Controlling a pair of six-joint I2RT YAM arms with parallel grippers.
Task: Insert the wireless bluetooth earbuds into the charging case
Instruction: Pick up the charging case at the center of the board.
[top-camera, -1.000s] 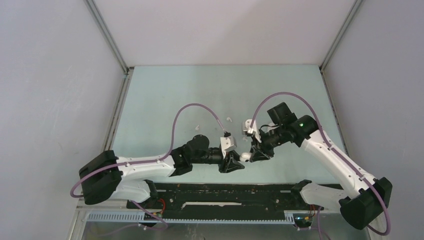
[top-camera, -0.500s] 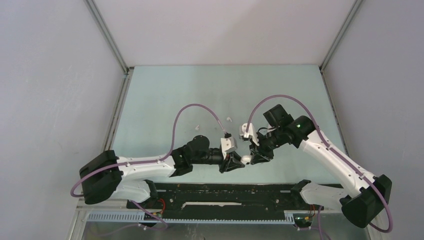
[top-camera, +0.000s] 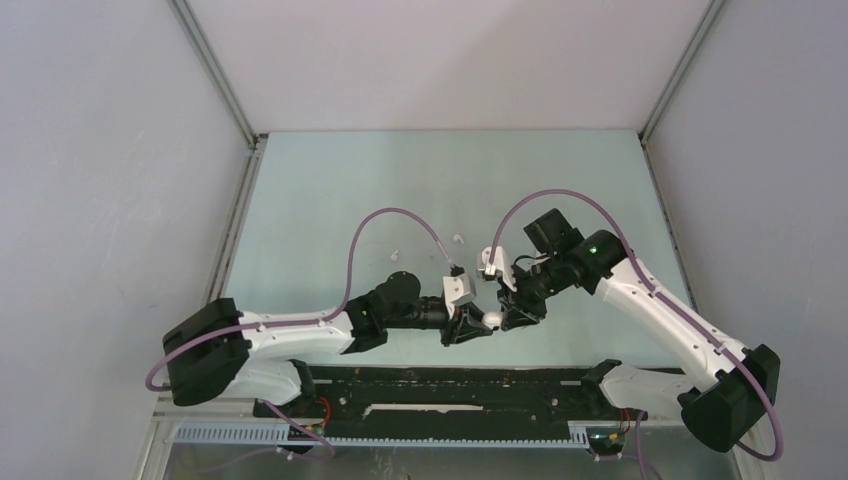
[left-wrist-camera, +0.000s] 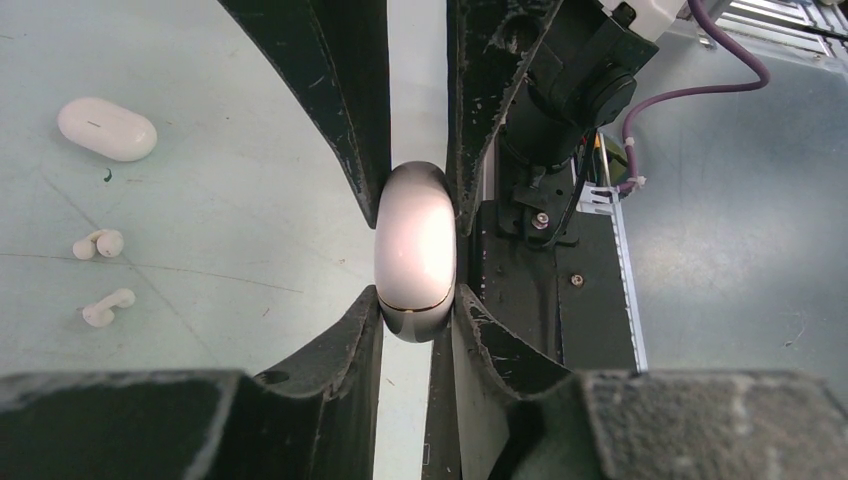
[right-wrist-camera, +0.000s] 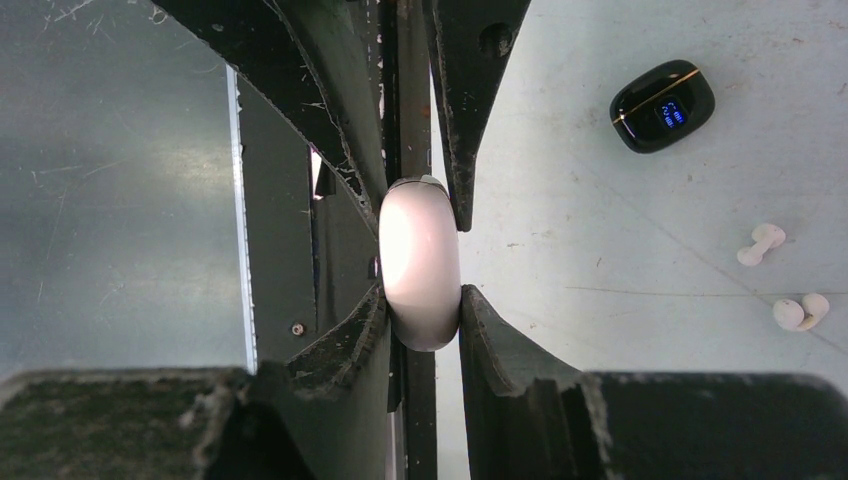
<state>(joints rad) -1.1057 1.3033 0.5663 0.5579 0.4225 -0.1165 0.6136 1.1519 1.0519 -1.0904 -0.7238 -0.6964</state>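
Note:
A white, closed charging case (top-camera: 492, 318) hangs above the table near its front edge, held from both sides. My left gripper (left-wrist-camera: 415, 310) is shut on one end of the charging case (left-wrist-camera: 415, 250). My right gripper (right-wrist-camera: 420, 300) is shut on the other end of the case (right-wrist-camera: 420, 262), its fingers (left-wrist-camera: 350, 110) reaching in opposite mine. Two white stemmed earbuds (left-wrist-camera: 98, 243) (left-wrist-camera: 108, 307) lie loose on the table beyond the grippers. The right wrist view shows the same earbuds (right-wrist-camera: 761, 243) (right-wrist-camera: 800, 311).
A second white case (left-wrist-camera: 106, 129), closed, lies on the table past the earbuds. A black case (right-wrist-camera: 662, 105) with a lit display lies farther off. The black base rail (top-camera: 450, 385) runs along the near edge just below the grippers. A small white piece (top-camera: 458, 240) lies mid-table.
My left gripper's jaws closed on the case that the right gripper was holding. The right arm barely moved, keeping the two grippers together.

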